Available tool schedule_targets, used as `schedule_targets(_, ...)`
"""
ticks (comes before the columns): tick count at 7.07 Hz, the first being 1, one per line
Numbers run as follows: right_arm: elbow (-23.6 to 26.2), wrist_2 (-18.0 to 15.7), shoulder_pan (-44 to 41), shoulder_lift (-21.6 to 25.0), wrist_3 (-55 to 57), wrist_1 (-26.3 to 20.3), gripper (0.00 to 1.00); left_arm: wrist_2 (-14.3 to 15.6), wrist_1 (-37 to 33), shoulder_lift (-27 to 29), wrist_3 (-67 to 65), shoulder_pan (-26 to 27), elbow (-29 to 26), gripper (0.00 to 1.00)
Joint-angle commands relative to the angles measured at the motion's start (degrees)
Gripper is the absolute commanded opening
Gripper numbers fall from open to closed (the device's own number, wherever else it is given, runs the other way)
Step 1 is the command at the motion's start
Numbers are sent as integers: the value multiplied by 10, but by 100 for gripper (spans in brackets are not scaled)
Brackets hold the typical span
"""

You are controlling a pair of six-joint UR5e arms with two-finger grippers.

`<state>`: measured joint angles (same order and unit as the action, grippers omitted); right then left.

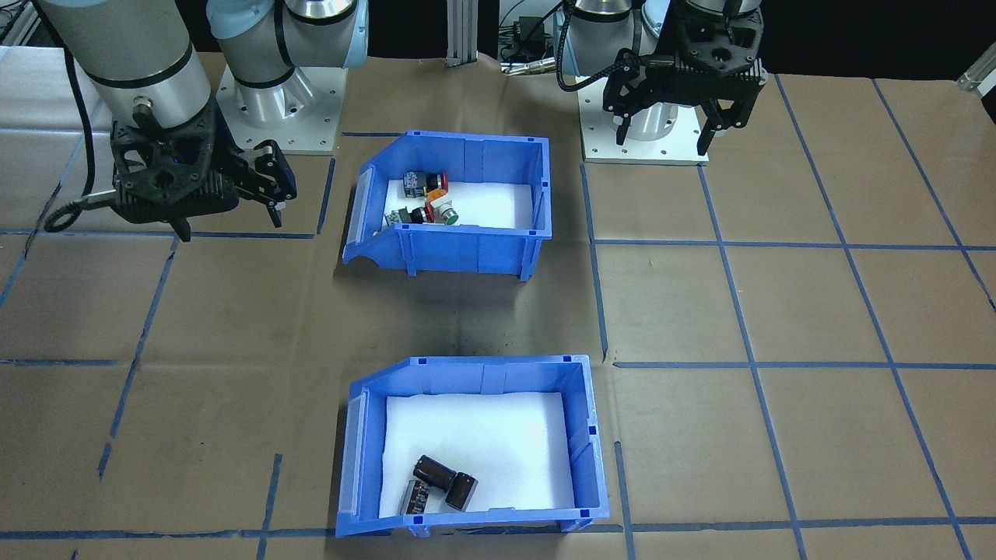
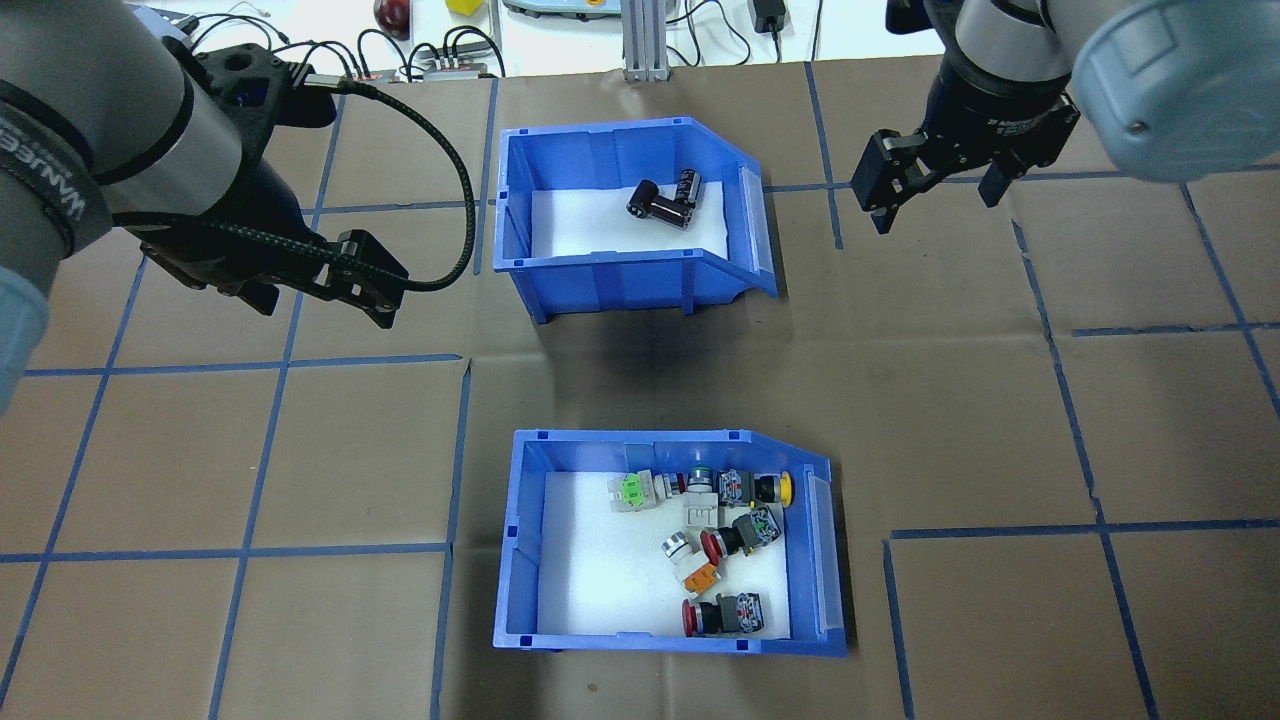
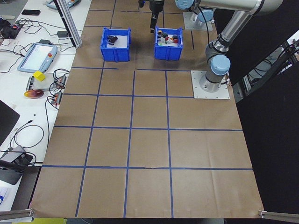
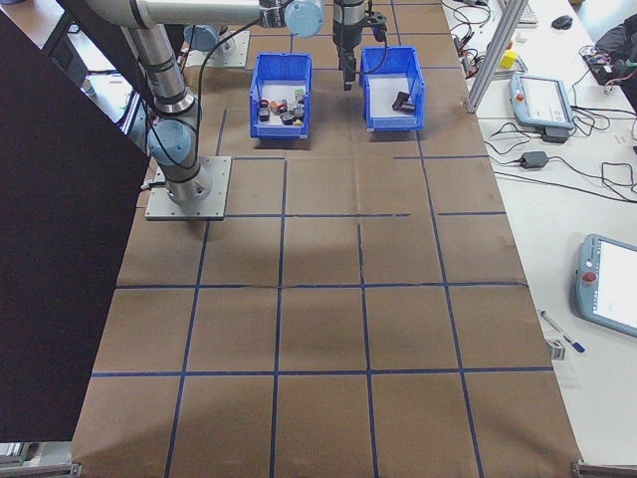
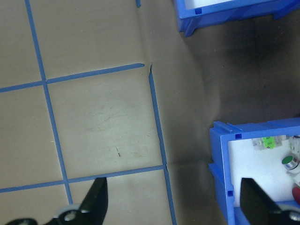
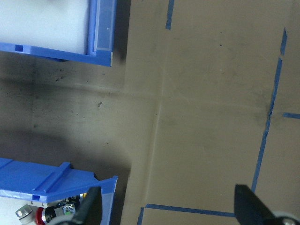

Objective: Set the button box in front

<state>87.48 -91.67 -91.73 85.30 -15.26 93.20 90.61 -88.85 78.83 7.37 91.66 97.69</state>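
The button box (image 2: 520, 560) is a blue bin with a white liner and several coloured push-buttons (image 2: 720, 530) inside. It stands on the side of the table nearer the robot's base, also seen in the front-facing view (image 1: 475, 253). My left gripper (image 2: 325, 308) hangs open above the table, left of both bins and touching nothing. The left wrist view shows the box's corner (image 5: 220, 154) ahead of the open fingers (image 5: 98, 197), near the right one. My right gripper (image 2: 935, 205) is open too, right of the bins, with the button box (image 6: 47, 180) at its lower left.
A second blue bin (image 2: 610, 275) holding dark cylinders (image 2: 665, 200) stands on the far side of the button box, in line with it. Brown paper with blue tape lines (image 2: 270, 360) covers the table. Cables and small devices (image 2: 430, 60) lie past the far edge.
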Motion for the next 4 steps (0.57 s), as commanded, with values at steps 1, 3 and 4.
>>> schedule_targets(1, -38, 1, -24, -63, -157, 11, 100, 3, 1, 0, -1, -2, -2, 100)
schedule_targets(3, -91, -2, -62, -131, -295, 13, 100, -8, 14, 7, -15, -2, 21, 100)
schedule_targets(4, -138, -10, -99, -178, -384, 11, 100, -23, 34, 18, -78, 0, 40, 100)
